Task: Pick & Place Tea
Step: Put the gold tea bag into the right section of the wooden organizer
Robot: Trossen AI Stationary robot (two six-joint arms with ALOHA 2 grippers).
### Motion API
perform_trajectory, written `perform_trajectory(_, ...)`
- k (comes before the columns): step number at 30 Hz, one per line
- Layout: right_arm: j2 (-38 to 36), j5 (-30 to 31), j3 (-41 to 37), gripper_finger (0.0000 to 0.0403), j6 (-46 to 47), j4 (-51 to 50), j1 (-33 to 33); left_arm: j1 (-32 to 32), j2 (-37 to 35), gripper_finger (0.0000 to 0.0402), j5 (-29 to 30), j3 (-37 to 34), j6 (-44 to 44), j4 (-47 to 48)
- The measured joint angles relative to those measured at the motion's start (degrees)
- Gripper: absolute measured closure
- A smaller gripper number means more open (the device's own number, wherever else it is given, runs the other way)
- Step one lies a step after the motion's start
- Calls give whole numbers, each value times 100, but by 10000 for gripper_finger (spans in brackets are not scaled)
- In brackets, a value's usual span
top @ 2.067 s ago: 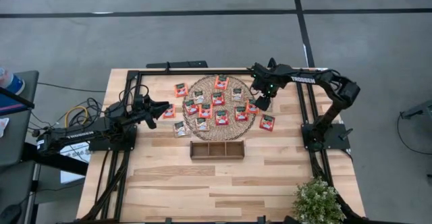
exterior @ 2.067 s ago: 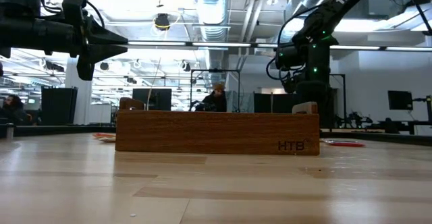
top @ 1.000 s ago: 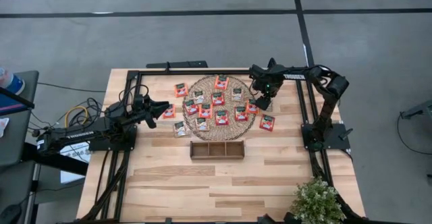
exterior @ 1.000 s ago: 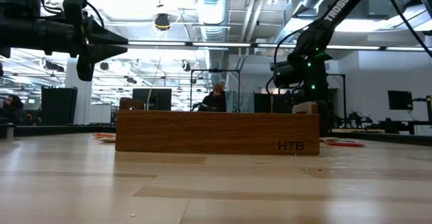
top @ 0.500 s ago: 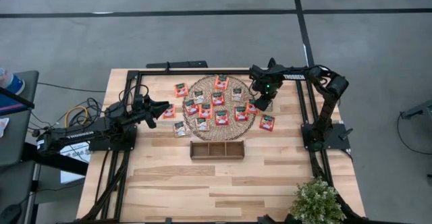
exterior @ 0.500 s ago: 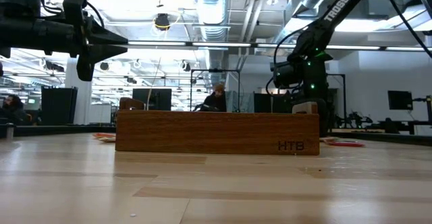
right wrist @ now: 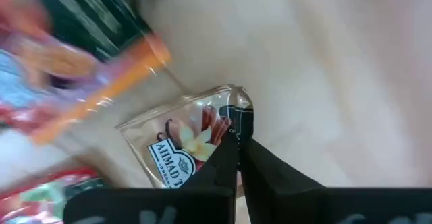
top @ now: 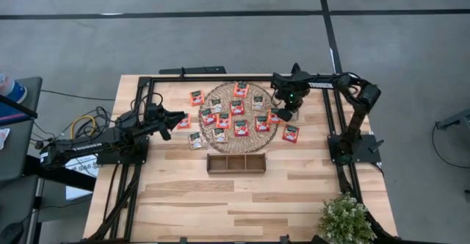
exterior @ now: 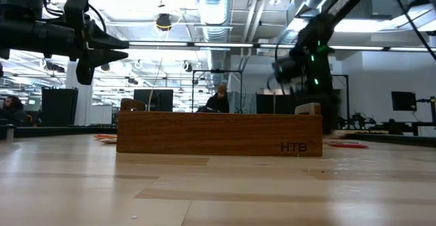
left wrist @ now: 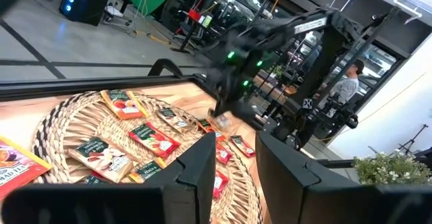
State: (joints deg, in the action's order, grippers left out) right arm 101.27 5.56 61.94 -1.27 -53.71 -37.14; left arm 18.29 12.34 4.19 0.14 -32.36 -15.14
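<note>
One pale tea sachet (right wrist: pixel 196 140) pinched by its corner between closed right gripper (right wrist: pixel 237 135) fingers (right wrist: pixel 270 166), beside woven mat (top: pixel 236 119); left gripper (left wrist: pixel 235 158) partly open, empty.

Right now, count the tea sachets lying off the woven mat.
4 sachets: three left of the mat, at back, middle and front; one right of it. The right gripper, pinching another sachet at the rim, may hide more.
</note>
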Motion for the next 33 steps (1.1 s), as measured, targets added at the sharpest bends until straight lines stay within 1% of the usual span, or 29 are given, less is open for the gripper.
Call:
perform_trajectory(4,-502,229,65,401,313,-251,407,-1,0,305,0,0,0,4)
perform_trajectory(8,-1188,360,106,401,601,-286,1020,1,0,305,0,0,0,4)
perform_trajectory(13,-1945,779,104,401,802,-204,2170,1,0,305,0,0,0,4)
perform_trajectory(18,-2346,1376,107,402,1151,192,3431,2,0,305,0,0,0,4)
perform_trajectory(22,-2276,1912,109,402,1472,475,4268,1,0,305,0,0,-16,7)
perform_trajectory(26,-1889,2005,159,402,2037,584,4829,2,-1,305,0,0,-26,10)
perform_trajectory(30,-1261,2011,646,402,2486,344,5227,0,0,305,0,0,-26,11)
perform_trajectory(33,-672,2152,1352,403,2888,-11,5430,-1,-1,305,0,0,-24,15)
